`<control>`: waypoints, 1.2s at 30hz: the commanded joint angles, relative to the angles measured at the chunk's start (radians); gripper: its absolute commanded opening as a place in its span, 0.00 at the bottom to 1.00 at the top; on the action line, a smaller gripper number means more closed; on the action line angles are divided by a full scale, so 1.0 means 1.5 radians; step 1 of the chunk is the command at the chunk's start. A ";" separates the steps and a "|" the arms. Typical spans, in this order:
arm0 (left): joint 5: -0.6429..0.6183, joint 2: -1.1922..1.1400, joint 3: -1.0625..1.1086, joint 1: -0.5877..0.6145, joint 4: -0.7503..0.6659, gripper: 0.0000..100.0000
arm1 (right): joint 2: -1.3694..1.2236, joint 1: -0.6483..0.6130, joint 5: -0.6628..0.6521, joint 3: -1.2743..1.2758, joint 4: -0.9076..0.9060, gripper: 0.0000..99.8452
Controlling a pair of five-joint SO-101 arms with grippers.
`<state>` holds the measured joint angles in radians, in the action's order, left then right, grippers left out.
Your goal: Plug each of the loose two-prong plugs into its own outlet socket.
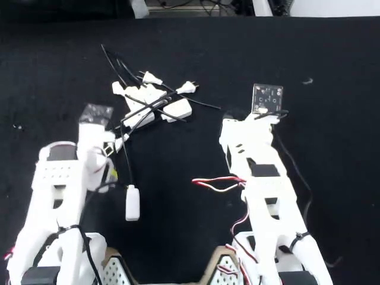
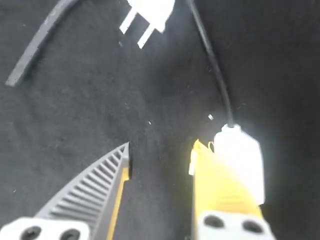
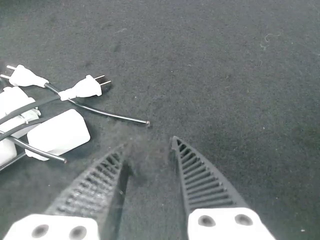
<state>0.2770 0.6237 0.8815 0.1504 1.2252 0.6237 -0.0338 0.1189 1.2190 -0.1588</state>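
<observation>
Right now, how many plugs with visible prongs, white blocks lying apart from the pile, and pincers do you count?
White plastic two-prong plugs, prongs visible: 3
White rectangular block, apart from the tangled pile: 1
Left pincer and right pincer: 2
Total: 6

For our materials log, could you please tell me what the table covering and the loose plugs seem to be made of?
The black table covering looks like matte felt or similar fabric: fuzzy nap, lint specks. The white two-prong plug seems moulded plastic, smooth with a soft sheen. Its prongs look like metal, darker and thin, though that is uncertain.
</observation>
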 commanded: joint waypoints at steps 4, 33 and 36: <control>-0.031 0.014 -0.126 -0.126 0.166 0.20 | 0.002 -0.008 0.001 -0.014 0.015 0.12; -0.084 0.015 0.118 -0.009 -0.086 0.20 | 0.002 -0.008 0.001 -0.014 0.015 0.12; -0.047 0.013 0.138 0.023 -0.113 0.20 | 0.002 -0.008 0.001 -0.014 0.015 0.12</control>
<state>0.1343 0.6237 1.0702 0.1105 1.0994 0.6237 -0.0338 0.1189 1.2190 -0.1588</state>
